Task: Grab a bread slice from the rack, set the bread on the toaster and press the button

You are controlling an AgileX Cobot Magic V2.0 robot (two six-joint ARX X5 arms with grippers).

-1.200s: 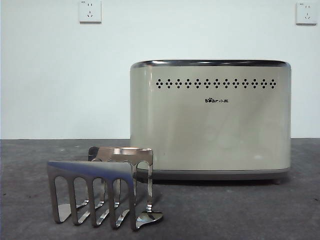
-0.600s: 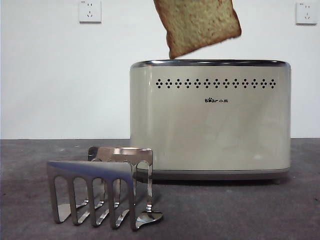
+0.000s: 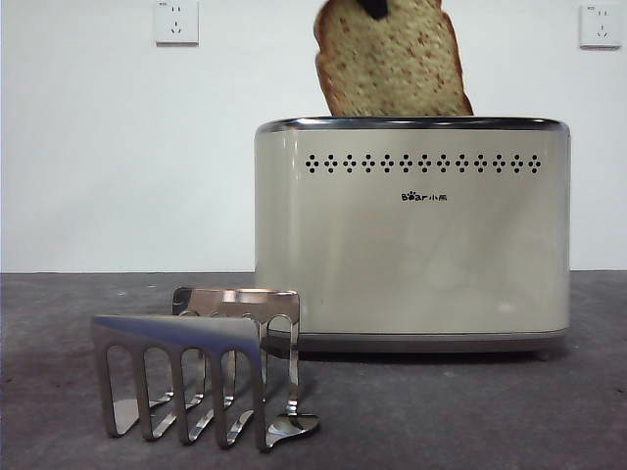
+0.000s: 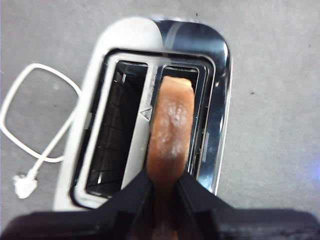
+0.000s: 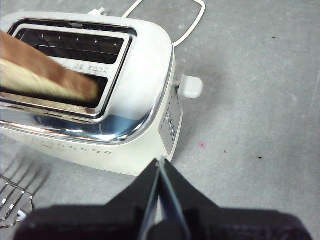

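The slice of bread (image 3: pixel 392 64) stands nearly upright over the cream toaster (image 3: pixel 411 245), its lower edge hidden behind the chrome top rim. My left gripper (image 4: pixel 164 177) is shut on the bread's crust (image 4: pixel 170 125), directly above one of the toaster's two slots; only a black tip of it (image 3: pixel 375 8) shows in the front view. The other slot (image 4: pixel 117 130) is empty. My right gripper (image 5: pixel 160 167) is shut on nothing, hovering beside the toaster's end, where the lever knob (image 5: pixel 191 86) sticks out. The steel rack (image 3: pixel 196 372) holds no bread.
A white power cable (image 4: pixel 30 150) with its plug (image 4: pixel 25 185) lies on the grey table behind the toaster. A row of small buttons (image 5: pixel 171 120) sits on the toaster's end panel. Two wall sockets (image 3: pixel 176 22) (image 3: pixel 600 24) are on the white wall.
The bread came down into the front view from above, swung from tilted to nearly upright, and its lower edge has dropped to the toaster's top rim.
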